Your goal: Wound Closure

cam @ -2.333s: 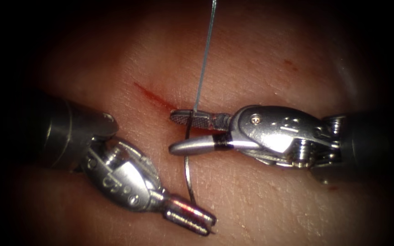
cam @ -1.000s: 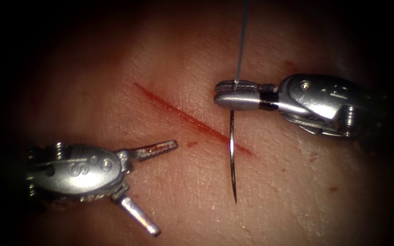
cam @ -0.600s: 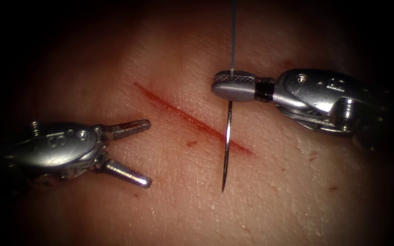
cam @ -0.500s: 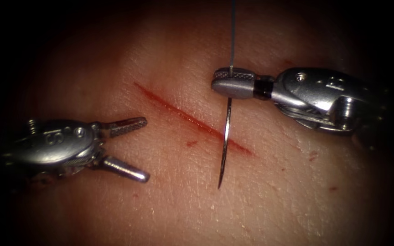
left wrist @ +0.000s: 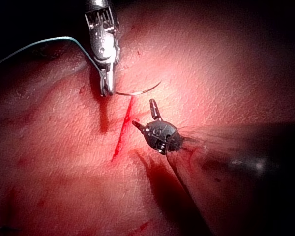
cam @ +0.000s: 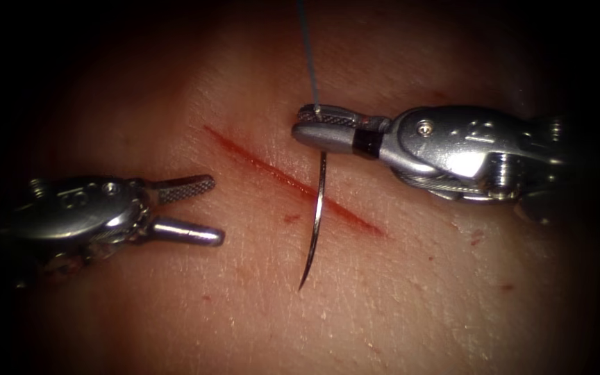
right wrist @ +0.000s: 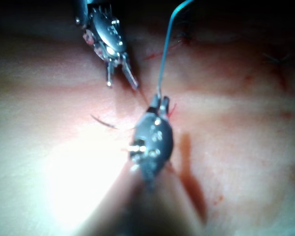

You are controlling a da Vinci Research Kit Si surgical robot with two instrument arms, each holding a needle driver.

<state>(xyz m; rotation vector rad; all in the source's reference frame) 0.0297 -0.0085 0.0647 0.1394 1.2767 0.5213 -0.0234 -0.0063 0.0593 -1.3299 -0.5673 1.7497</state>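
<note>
My right tool is shut on the curved needle close to its thread end, right of the cut. The needle hangs free above the tissue and crosses the cut, its tip on the left side, not in the tissue. Blue thread runs up from the jaws. My left tool stands open and holds nothing, left of the cut. The left wrist view has the left tool, the right tool, the needle and the thread. The right wrist view has the right tool, the needle and the left tool.
Small spots of red fluid lie on the tissue around the cut, more of them to the right. The cut is a thin red line between the two tools.
The right tool took the needle from beside the left tool, lifted it right, then shifted left, swinging the tip leftward. The left tool withdrew left and its jaws narrowed but stay open.
</note>
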